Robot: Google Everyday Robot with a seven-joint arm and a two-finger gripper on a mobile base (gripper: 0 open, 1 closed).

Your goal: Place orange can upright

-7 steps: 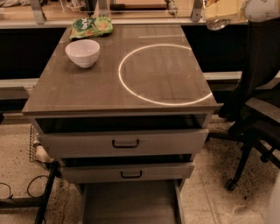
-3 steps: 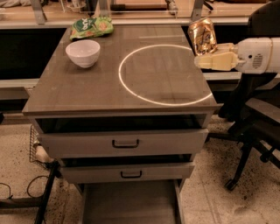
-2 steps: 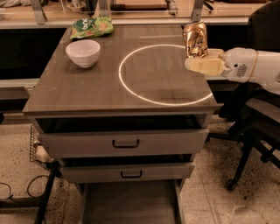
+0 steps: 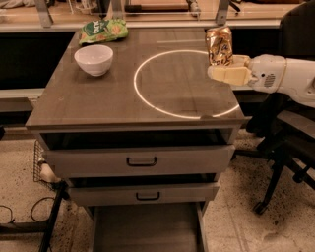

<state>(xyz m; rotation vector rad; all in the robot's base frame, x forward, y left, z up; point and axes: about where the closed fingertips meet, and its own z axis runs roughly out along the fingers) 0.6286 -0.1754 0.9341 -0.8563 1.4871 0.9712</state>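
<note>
Reaching in from the right edge of the frame, the robot's white arm (image 4: 283, 78) carried its cream-coloured two-finger gripper (image 4: 220, 70) at the right side of the grey-brown wooden table top (image 4: 93, 101). The jaws were clamped on the lower part of the small orange-gold and brown mottled drink can (image 4: 219, 45), which stood roughly upright in the grasp. It hung above the right-hand arc of the thin white circle (image 4: 134, 84) marked on the surface, and its base was clear of the wood.

In the upper left of the frame a round white ceramic bowl (image 4: 93, 59) sat on the table, well apart from the can, with a crumpled green snack bag (image 4: 103, 30) just behind it near the far edge. Below the top, two pale drawers with dark handles (image 4: 141, 161) stood partly pulled out, one above the other. A black office chair (image 4: 288, 142) occupied the right side on a speckled stone floor (image 4: 236, 216), dark cables (image 4: 19, 216) trailed at the lower left, and a light wooden counter (image 4: 162, 15) ran across the top of the frame.
</note>
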